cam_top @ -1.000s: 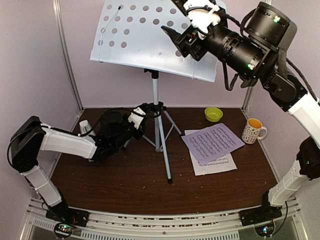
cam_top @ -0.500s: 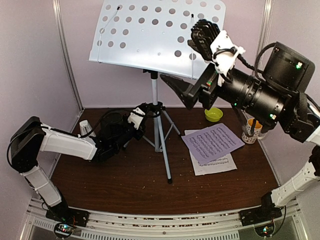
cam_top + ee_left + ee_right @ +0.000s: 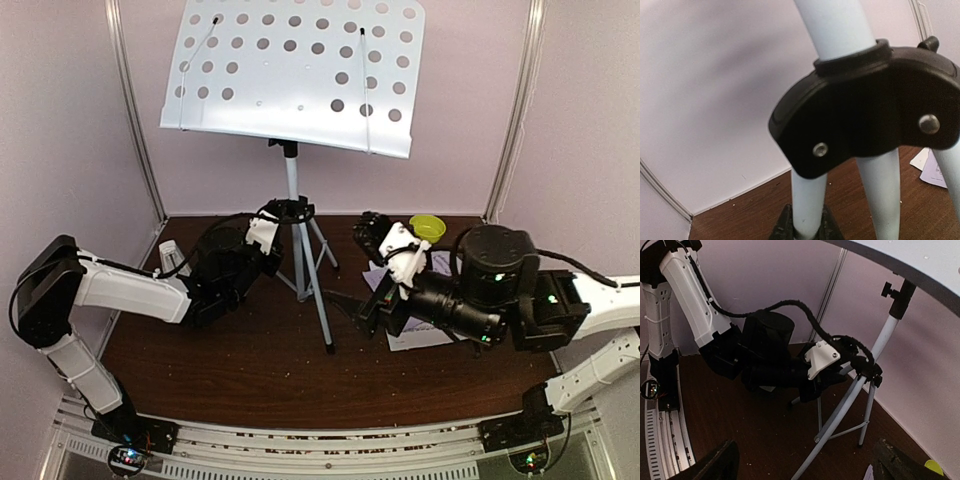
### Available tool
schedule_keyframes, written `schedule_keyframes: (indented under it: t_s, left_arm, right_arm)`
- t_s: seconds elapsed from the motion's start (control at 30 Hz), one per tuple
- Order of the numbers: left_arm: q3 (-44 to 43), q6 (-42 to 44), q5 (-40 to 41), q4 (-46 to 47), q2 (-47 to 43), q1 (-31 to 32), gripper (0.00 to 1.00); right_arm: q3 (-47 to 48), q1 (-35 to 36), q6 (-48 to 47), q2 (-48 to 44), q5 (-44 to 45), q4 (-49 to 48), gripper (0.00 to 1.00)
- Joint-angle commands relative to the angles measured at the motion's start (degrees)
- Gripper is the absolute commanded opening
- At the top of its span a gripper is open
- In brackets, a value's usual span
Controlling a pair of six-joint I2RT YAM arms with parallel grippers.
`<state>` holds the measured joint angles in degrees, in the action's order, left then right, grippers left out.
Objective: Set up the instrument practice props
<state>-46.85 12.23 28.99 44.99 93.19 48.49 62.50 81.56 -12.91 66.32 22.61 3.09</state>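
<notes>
- The music stand [image 3: 290,75] is toward the back of the counter [image 3: 250,370], a bit left of the middle. In the last second it has slid a little to the left. Its plate with the holes sits tilted on top.
- My left fingers [image 3: 784,227] pinch one thin leg of the stand, just under the black joint. They have not let go.
- A second ago my right fingers [image 3: 715,465] were up by the plate. Now that arm has dropped low over the counter. The fingers are spread wide, with nothing in them.
- I think this means the joint of the stand comes next.
- The two paper sheets [image 3: 935,172] lie flat on the counter, to the right of the stand. From above, my right arm hides most of them.
- The little white plastic cup [image 3: 169,255] sits at the back left, behind my left arm.
- A green bowl [image 3: 427,227] sits at the back right.
- I can read no brand, label or words anywhere. The print on the sheets is too small to make out.
</notes>
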Motion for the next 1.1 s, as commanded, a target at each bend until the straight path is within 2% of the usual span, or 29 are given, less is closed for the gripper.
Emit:
schedule_keyframes:
  t_s: [0.0,0.3,0.57,0.7,0.9,1.07]
  left_arm:
    - [3.4,-6.6,12.5,-9.4,0.6,-0.5,0.0]
    - [3.4,-9.0,15.5,-11.8,-0.4,0.2,0.0]
    - [1.8,-12.6,17.2,-15.4,0.5,1.4,0.0]
    - [1.7,-14.3,16.7,-16.3,0.7,1.8,0.0]
    - [1.9,-14.9,15.8,-16.9,0.8,1.9,0.0]
    - [1.9,-14.9,15.4,-16.8,0.6,2.0,0.0]
  right_arm:
    - [-2.9,-3.4,9.6,3.6,-0.4,-3.2,0.93]
    - [-9.0,-13.5,18.4,9.2,-10.9,-13.7,0.89]
    - [-2.4,-17.6,15.6,21.1,-16.4,-16.5,0.79]
    - [2.4,-18.4,15.3,26.6,-16.5,-17.2,0.76]
    - [7.5,-19.4,17.1,32.5,-13.1,-17.6,0.66]
    - [8.4,-20.6,18.7,35.5,-10.5,-19.8,0.59]
